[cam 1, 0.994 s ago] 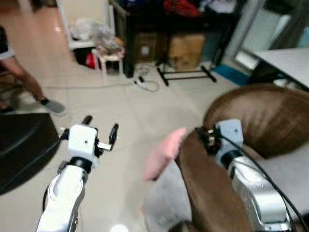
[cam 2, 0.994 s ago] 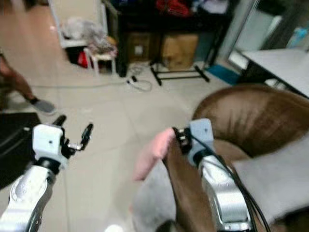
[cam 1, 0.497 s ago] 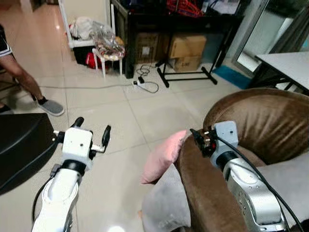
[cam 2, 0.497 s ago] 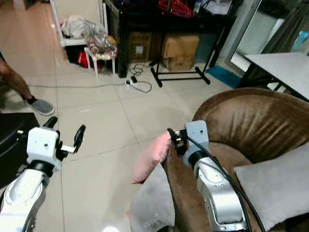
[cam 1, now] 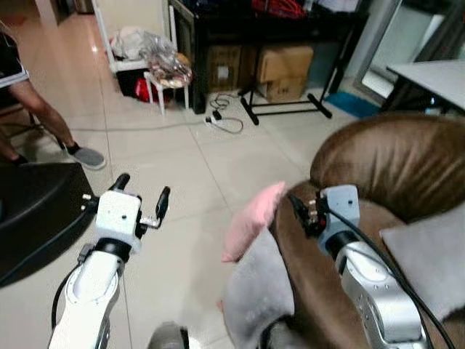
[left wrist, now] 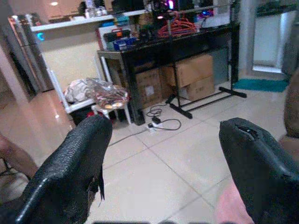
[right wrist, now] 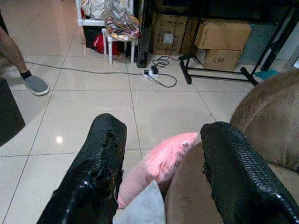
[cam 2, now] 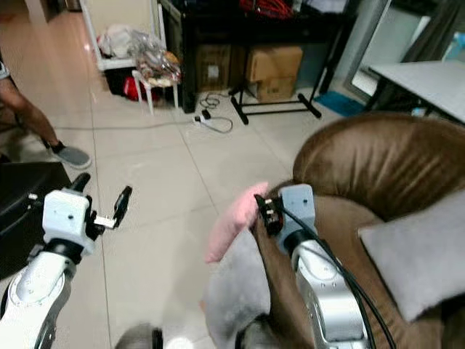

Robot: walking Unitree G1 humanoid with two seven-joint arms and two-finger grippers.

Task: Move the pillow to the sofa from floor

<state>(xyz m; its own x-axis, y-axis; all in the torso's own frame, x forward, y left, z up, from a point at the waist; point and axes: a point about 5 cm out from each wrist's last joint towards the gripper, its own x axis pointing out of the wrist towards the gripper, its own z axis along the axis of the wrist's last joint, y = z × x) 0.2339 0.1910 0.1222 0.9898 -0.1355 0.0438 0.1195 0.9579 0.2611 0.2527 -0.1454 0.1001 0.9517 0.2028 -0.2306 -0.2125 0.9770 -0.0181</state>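
At centre frame, the pink pillow [cam 1: 251, 221] leans against the brown sofa [cam 1: 385, 163] arm, long axis running lower left to upper right. The right gripper [right wrist: 161, 172] and left gripper [cam 1: 142, 196] both hang open, holding nothing.

Indoor overhead light, fairly bright; glare spots on floor tiles [right wrist: 59, 139]; head views slightly soft, bottom edge blurred.

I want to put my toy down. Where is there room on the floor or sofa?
Bare tiles lie between the left claw and the pink pillow, up to the power strip. The sofa seat is crowded: a grey cushion lies there, the right claw hangs over its arm. Boxes and a stool fill the far wall.
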